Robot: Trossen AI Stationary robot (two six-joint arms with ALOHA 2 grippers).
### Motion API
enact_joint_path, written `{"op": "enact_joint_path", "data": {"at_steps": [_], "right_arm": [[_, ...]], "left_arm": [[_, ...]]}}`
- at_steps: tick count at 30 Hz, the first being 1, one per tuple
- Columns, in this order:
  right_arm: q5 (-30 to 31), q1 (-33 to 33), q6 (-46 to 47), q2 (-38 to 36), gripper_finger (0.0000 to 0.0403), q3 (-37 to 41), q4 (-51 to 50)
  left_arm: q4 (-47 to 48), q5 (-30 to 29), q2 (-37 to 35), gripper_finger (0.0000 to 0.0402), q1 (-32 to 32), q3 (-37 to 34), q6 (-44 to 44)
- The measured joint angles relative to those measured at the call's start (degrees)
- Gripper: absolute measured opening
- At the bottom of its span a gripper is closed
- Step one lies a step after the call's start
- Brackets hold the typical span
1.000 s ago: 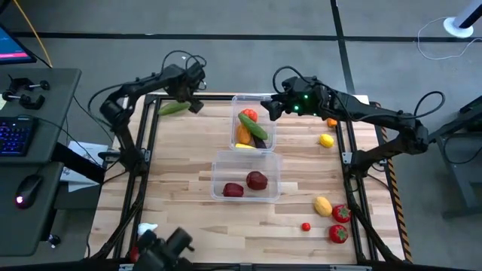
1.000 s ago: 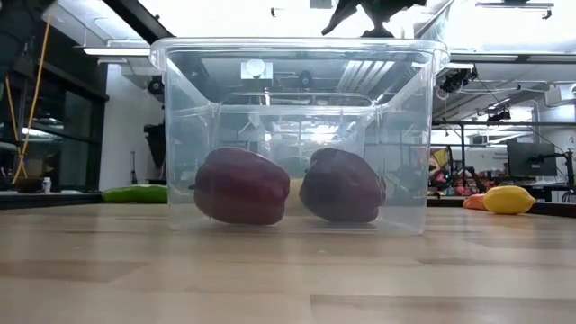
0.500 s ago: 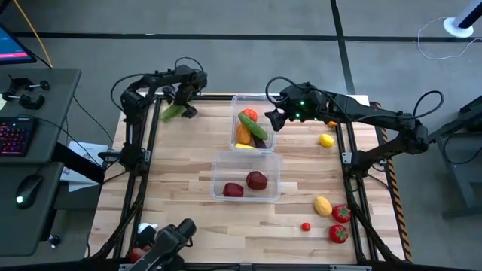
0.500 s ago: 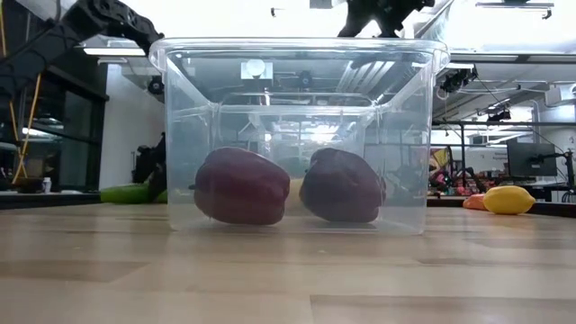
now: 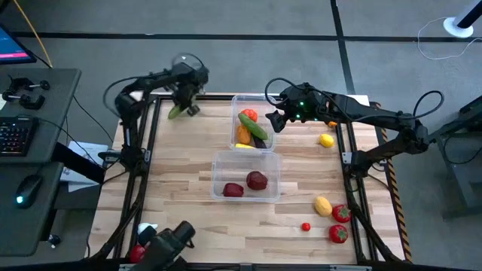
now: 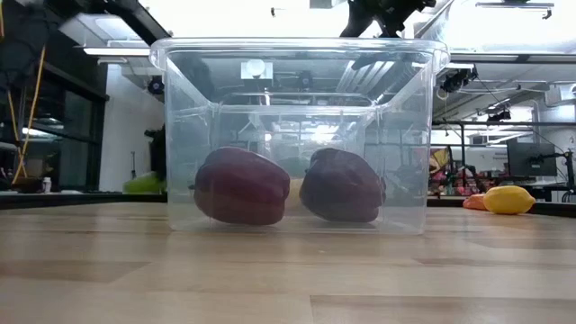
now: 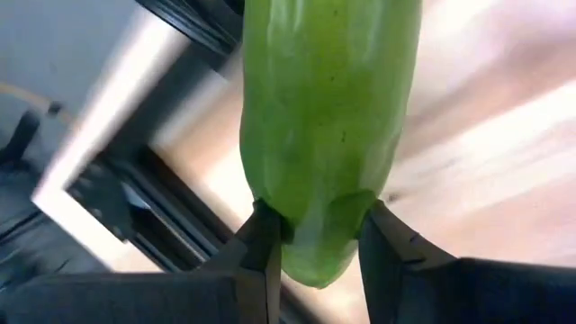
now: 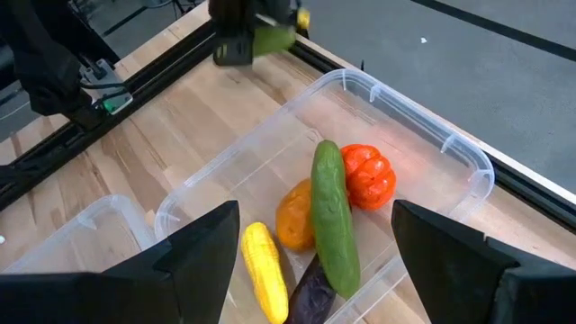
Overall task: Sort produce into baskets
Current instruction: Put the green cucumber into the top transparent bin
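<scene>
A green cucumber [image 5: 175, 111] is at the table's far left corner, with my left gripper [image 5: 184, 105] shut on it; the low view shows the cucumber [image 6: 144, 183] left of the near basket. My right gripper [image 5: 275, 117] hangs open above the far basket [image 5: 235, 102], which holds a cucumber [image 8: 331, 216], a red tomato [image 8: 367, 175], an orange piece, a yellow piece and a purple piece. The near basket [image 5: 218, 162] holds two dark red pieces [image 6: 241, 186]. My left gripper pinches the cucumber near one end [image 7: 310, 229] between its two fingers [image 7: 261, 256], one on each side. The fingers come down from above and lie across it. The rest of the cucumber reaches away over the wood; whether it is clear of the table I cannot tell.
On the table's right side lie a yellow lemon [image 5: 326, 140], an orange piece [image 5: 332, 122], another lemon [image 5: 322, 205], two red tomatoes [image 5: 341, 213] and a small red one [image 5: 306, 226]. Black frame rails [image 5: 143, 150] run along the table's edges. Bare wood lies left of the baskets.
My left gripper has come down onto the cucumber at the far left corner and shut on it. The cucumber has turned about and shows shorter and slightly higher in the low view. My right gripper has shifted a little above the far basket.
</scene>
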State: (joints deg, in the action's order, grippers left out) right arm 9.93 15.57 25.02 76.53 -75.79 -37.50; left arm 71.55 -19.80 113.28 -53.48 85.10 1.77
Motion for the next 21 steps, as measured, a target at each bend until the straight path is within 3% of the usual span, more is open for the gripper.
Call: {"op": "enact_joint_path", "data": {"at_steps": [5, 8, 11, 13, 17, 21], "right_arm": [[0.00, 0.00, 0.00, -0.17, 0.0284, 0.00, 0.26], [0.17, 0.00, 0.33, -0.56, 0.0284, 0.04, 0.58], [2.14, 0.00, 0.43, -1.17, 0.0284, 0.04, 0.88], [4.13, 0.00, 0.46, -1.92, 0.0284, 0.04, 0.93], [6.74, 0.17, 0.47, -3.25, 0.0284, 0.04, 0.91], [8.39, 0.17, 0.49, -4.59, 0.0284, 0.04, 0.87]], "left_arm": [[-5.09, 6.30, -11.25, 0.0086, -1.59, 0.02, -3.30], [-8.84, 16.39, -18.89, 0.0103, -1.28, -0.06, -8.31], [-19.63, 27.45, -27.06, 0.0100, 1.91, -2.57, -13.94], [-27.30, 31.14, -31.66, 0.0094, 5.51, -5.28, -19.40], [-40.22, 31.66, -37.43, 0.0093, 15.45, -12.23, -30.76], [-53.63, 30.84, -37.92, 0.0108, 25.23, -19.04, -40.30]]}}
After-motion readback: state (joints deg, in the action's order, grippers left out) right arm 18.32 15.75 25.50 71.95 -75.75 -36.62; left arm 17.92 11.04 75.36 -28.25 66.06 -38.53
